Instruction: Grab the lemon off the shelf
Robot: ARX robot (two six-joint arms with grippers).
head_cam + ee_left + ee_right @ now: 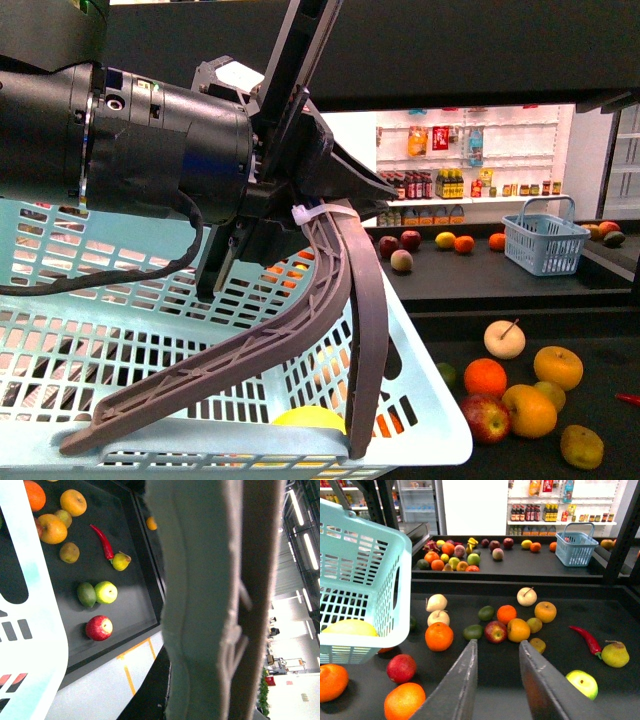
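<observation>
A yellow lemon (310,418) lies inside the light-blue basket (432,420); it also shows through the basket wall in the right wrist view (350,627). My left gripper (215,440) is closed on the basket's long grey handle, holding the basket. In the left wrist view the basket's handle fills the middle. The black shelf (600,605) carries loose fruit. My right gripper (497,645) is open and empty above the shelf's front, with an apple (495,631) and an orange fruit (518,629) just beyond its tips.
On the shelf lie oranges (439,636), a red chilli (587,639), a pear (615,654) and a green apple (582,683). A second produce shelf behind holds more fruit and a small blue basket (545,243). White shelves of bottles (450,150) stand at the back.
</observation>
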